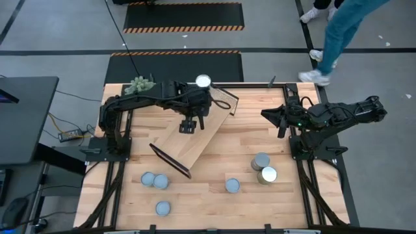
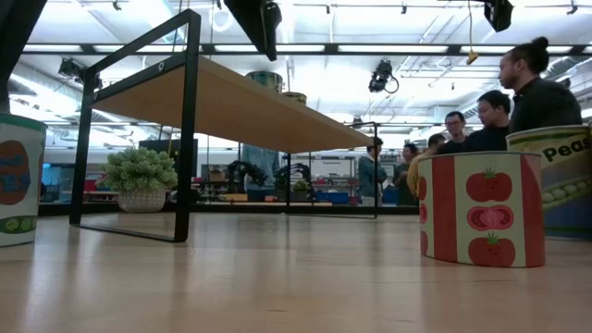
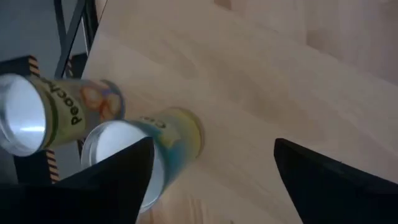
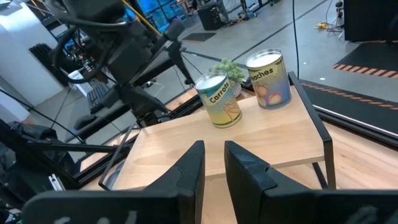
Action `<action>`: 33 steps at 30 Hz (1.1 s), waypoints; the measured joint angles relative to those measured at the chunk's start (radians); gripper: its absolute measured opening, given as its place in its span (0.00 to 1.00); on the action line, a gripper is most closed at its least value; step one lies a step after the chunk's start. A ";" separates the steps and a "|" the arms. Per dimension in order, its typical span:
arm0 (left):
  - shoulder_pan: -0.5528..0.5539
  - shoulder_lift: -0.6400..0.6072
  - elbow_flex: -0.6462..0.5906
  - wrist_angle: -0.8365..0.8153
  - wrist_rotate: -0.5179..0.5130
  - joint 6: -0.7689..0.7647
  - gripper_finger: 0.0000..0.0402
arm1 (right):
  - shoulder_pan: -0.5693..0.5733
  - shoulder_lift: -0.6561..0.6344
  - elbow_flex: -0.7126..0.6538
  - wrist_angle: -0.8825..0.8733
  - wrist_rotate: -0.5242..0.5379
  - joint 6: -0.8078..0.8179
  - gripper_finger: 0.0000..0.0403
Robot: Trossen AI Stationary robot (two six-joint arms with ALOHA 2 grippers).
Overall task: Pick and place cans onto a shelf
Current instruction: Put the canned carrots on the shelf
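Light-wood shelf [image 1: 195, 140] lies diagonally across the table [image 1: 214, 208], its top end at 12 o'clock. Two cans stand there: the carrots can [image 4: 219, 101] and the peaches can [image 4: 268, 79], just beside each other. Left gripper [image 3: 211, 171] hangs above the shelf, fingers spread, holding nothing. Right gripper [image 4: 213, 163] waits at 3 o'clock, fingers nearly pressed together, empty. Six more cans [image 1: 155, 181] stand on the table from 5 to 7 o'clock.
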 joint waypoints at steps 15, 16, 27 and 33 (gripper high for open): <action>-0.009 0.000 -0.021 -0.130 -0.012 -0.130 0.72 | 0.000 0.000 0.000 0.000 -0.001 -0.013 0.17; -0.006 0.000 -0.021 -0.130 0.008 -0.135 0.72 | 0.000 0.000 0.000 0.000 -0.001 -0.013 0.17; 0.039 0.021 -0.023 -0.120 0.077 -0.169 0.72 | 0.000 0.000 0.000 0.008 -0.001 -0.013 0.17; 0.075 0.038 -0.024 -0.129 0.072 -0.182 0.72 | 0.000 0.000 0.000 0.011 -0.003 -0.013 0.17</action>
